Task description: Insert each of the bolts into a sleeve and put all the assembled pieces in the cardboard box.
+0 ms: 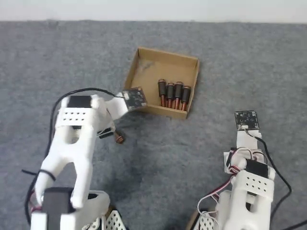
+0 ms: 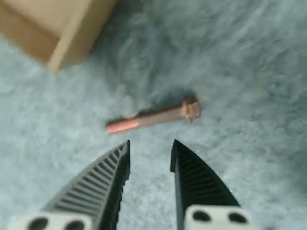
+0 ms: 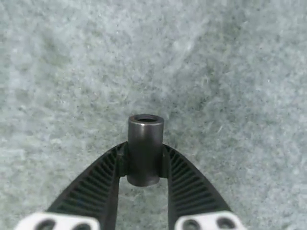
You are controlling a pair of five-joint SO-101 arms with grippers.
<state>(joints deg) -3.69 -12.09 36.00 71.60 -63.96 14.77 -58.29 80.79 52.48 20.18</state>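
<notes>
left gripper [image 2: 150, 145]: hangs low over the grey mat [image 1: 216, 62], fingers spread with nothing between them, tips just short of the bolt.
bolt [image 2: 153, 116]: lies flat and loose on the mat, hex head at one end and bare shank at the other; sits outside the cardboard box [image 2: 57, 33], near one of its corners.
right gripper [image 3: 144, 148]: pinches the sleeve [image 3: 145, 136] around its lower half, open bore pointing away from the wrist.
box contents: four assembled pieces [image 1: 173, 95] in a row against one wall.
stage: probably the pickup of the last bolt, with insertion and boxing not yet done.
risk, rolling: round shank on a soft mat; one fingertip landing first likely nudges it away instead of trapping it.
risk, grip placement: a pinch on the mid-shank leaves too little free length to enter the bore; nearer the head seems safer.
risk, skew: crosses the gap between the fingers at a slight angle, so may pivot in the pinch and end up tilted.
risk, box: wall close by; a wide approach could bump it and shift the finished pieces.
risk, mating: narrow bore, so a small misalignment between the arms may jam the tip on the rim or push the sleeve out of its shallow hold.
</notes>
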